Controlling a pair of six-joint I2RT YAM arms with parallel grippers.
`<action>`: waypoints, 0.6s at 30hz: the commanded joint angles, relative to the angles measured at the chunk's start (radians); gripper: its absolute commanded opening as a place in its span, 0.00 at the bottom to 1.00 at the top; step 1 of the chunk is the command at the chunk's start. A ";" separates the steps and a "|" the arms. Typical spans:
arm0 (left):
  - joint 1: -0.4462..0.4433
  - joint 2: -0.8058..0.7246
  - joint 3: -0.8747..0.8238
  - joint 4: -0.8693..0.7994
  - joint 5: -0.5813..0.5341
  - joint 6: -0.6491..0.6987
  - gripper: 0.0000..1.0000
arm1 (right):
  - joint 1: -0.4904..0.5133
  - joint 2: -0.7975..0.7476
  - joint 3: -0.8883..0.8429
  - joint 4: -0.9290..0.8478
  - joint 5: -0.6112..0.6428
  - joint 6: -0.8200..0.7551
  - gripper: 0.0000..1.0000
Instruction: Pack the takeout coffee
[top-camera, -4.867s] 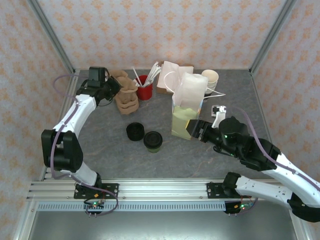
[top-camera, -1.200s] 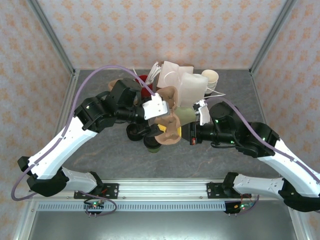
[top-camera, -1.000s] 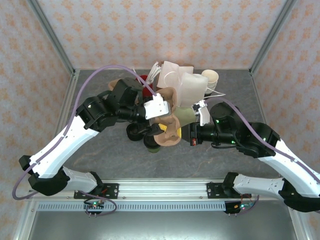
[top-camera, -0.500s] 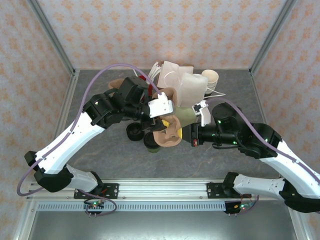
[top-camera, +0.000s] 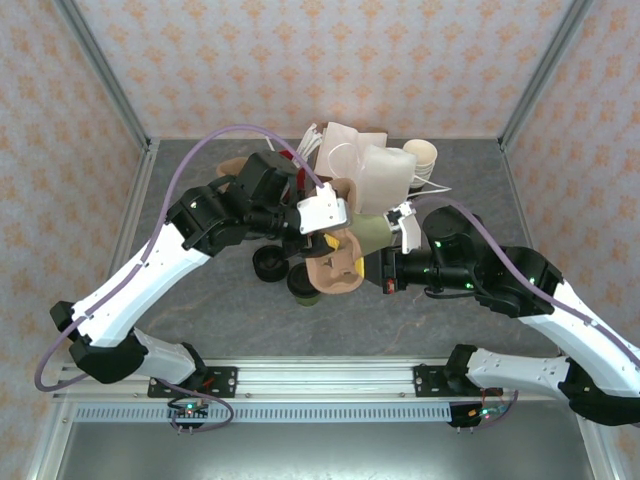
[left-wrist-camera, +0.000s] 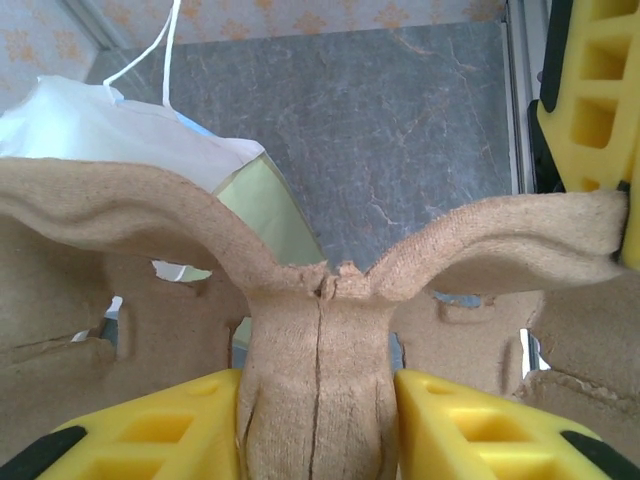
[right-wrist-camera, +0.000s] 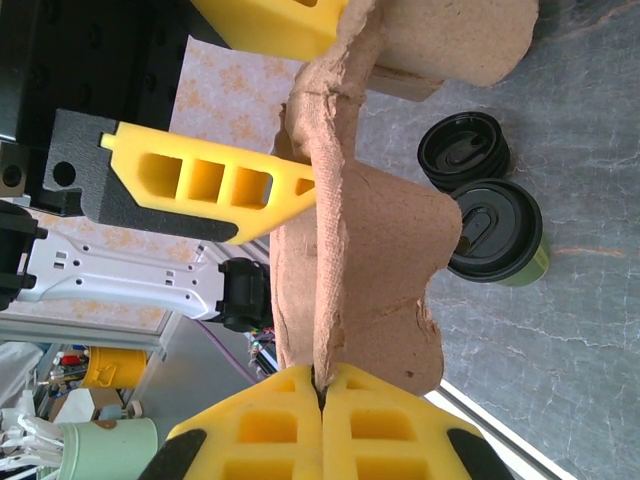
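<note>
The takeout coffee (right-wrist-camera: 497, 243) stands upright on the grey worktop (top-camera: 200, 300), lid fitted. In the right wrist view it is at the right of the frame, just below the stack of black lids (right-wrist-camera: 462, 150). In the top view it is at centre frame, partly covered by the pulp cup carrier (top-camera: 335, 262) held above it. The left end effector (left-wrist-camera: 320, 400) is closed on the carrier's central upright rib, with one yellow finger pressed against each side. The right end effector (right-wrist-camera: 322, 385) is fully closed, pinching a thin edge of the same carrier between its fingers. The carrier is suspended between both arms, clear of the worktop. The white and pale green bag (top-camera: 385, 180) stands behind the carrier, toward upper centre.
</note>
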 joint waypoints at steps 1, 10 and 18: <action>-0.006 0.015 0.042 0.000 -0.006 -0.007 0.41 | -0.001 -0.013 0.002 -0.003 0.010 -0.019 0.00; -0.005 0.022 0.064 0.011 -0.026 -0.021 0.35 | -0.001 -0.056 0.001 -0.037 0.095 -0.017 0.20; 0.003 0.036 0.087 0.032 -0.028 -0.042 0.35 | -0.001 -0.146 0.048 -0.090 0.351 -0.007 0.40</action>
